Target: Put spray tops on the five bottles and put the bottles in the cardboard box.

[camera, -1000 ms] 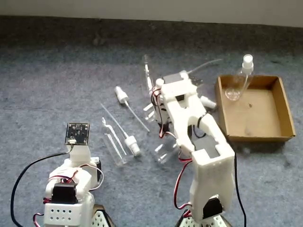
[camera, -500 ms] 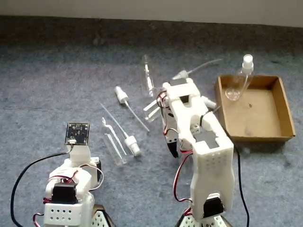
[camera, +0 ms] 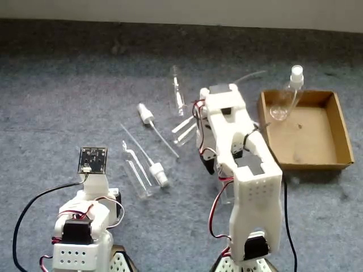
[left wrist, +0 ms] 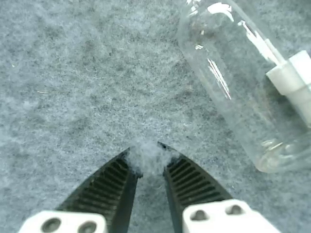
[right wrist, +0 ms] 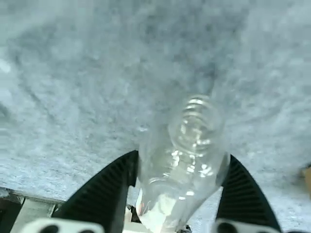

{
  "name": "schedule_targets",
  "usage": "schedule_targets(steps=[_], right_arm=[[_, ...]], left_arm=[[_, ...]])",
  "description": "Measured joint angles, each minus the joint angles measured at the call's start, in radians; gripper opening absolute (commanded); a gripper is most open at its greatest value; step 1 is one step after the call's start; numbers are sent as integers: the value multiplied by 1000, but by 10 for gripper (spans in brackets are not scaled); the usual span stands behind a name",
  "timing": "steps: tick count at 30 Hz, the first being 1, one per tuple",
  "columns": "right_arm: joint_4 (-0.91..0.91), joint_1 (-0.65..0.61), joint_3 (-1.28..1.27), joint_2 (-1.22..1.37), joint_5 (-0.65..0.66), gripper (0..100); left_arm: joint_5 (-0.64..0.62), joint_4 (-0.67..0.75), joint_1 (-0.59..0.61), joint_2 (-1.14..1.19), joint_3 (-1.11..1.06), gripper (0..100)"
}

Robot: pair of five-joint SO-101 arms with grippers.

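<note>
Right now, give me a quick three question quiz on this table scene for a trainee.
1. True or false: the right hand is shut on a clear bottle.
2. How many bottles stand in the cardboard box? A none, B one, C three.
3. Fill in: the held bottle's neck carries ___ spray top.
Key: 1 true; 2 B; 3 no.

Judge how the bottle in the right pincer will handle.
The bottle looks clear and empty, so probably light. Its smooth round sides could slip in the right pincer. Laid on its side, it would likely roll.
</note>
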State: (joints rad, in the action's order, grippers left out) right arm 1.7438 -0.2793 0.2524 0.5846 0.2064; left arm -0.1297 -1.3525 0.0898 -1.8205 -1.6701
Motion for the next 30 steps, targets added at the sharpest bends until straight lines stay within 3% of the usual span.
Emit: schedule_targets(steps=[4,19,30], right_arm=[[2,18,74,0,0,318],[2,15,83,-6,9,320],[2,15,26,-344,9,320]], left_arm=[[0,0,0,0,0,5],[0,0,0,0,0,5],[0,3,0,0,0,5]])
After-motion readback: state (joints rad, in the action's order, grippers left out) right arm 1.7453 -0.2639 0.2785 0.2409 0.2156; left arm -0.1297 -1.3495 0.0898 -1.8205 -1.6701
